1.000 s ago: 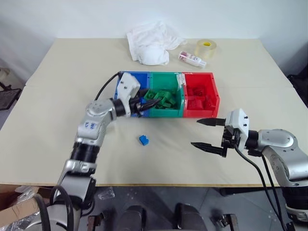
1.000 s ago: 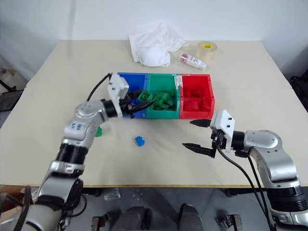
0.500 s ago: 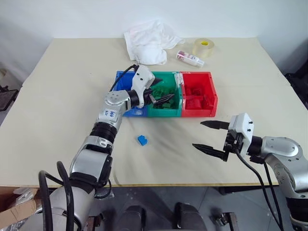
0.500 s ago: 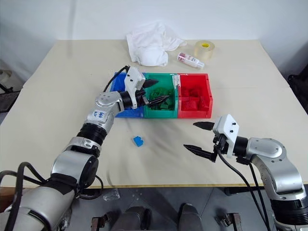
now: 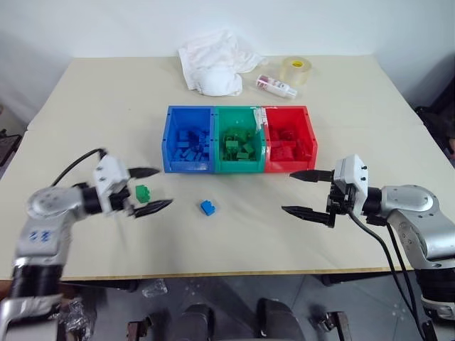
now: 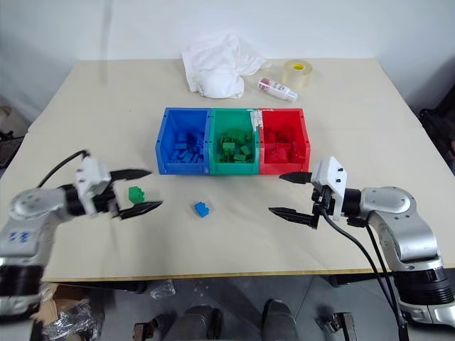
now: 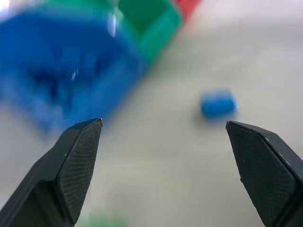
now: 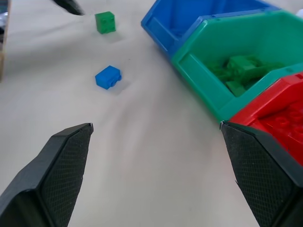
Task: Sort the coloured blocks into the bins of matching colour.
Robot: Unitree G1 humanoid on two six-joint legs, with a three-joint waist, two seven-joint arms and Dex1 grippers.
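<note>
Three joined bins stand mid-table, blue (image 5: 188, 165), green (image 5: 238, 165) and red (image 5: 290, 165), each holding several blocks of its own colour. A green block (image 5: 143, 192) and a blue block (image 5: 207, 207) lie loose on the table in front of the blue bin. My left gripper (image 5: 166, 186) is open at the front left, and the green block lies between its spread fingers near their base; whether it touches them I cannot tell. My right gripper (image 5: 288, 192) is open and empty in front of the red bin. The right wrist view shows both loose blocks, blue (image 8: 108, 77) and green (image 8: 105, 21).
At the back of the table lie a white cloth (image 5: 213, 64), a small white bottle (image 5: 276, 87) and a yellowish tape roll (image 5: 294, 69). The table's front edge runs just below both grippers.
My left gripper opened over the green bin, then swung back and to the left to the green block on the table. The right gripper has stayed put.
</note>
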